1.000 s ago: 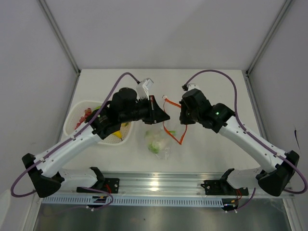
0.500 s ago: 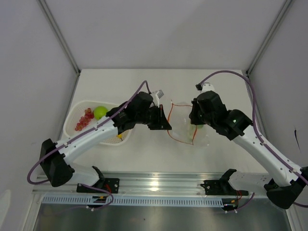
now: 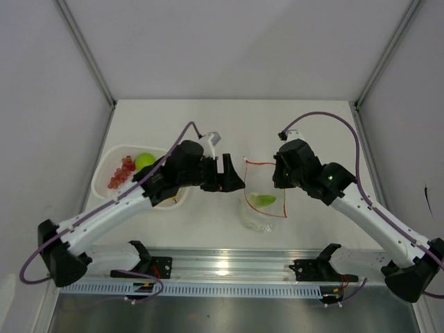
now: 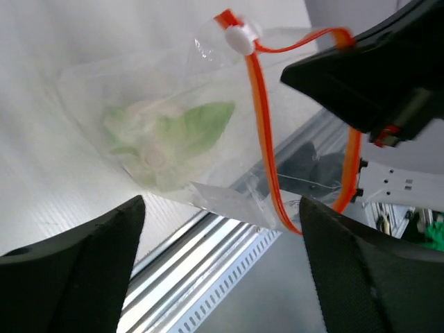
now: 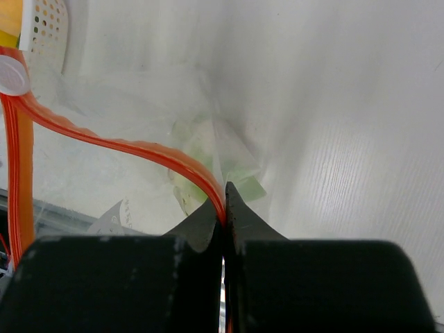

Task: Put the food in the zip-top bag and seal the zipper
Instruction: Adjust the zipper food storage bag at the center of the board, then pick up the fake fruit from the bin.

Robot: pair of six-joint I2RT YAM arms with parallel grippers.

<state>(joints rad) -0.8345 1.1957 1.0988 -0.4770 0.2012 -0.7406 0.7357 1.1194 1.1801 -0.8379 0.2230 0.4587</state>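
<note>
- Left arm stretches from the lower left toward frame centre, with the left gripper (image 3: 234, 173) spread wide.
- Right arm angles in from the lower right, with the right gripper (image 5: 223, 202) jaws pressed tight together.

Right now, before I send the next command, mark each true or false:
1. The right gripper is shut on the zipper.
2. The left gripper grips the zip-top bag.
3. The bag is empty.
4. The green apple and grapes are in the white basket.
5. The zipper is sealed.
1. True. The right gripper pinches the zipper between shut jaws.
2. False. The left gripper has its jaws wide apart and holds nothing; the zip-top bag hangs from the right gripper.
3. False. A green piece shows inside the bag, with something pale beside it.
4. True. The green apple and grapes lie in the white basket.
5. False. The strip's two sides stand apart, so the mouth is open.
</note>
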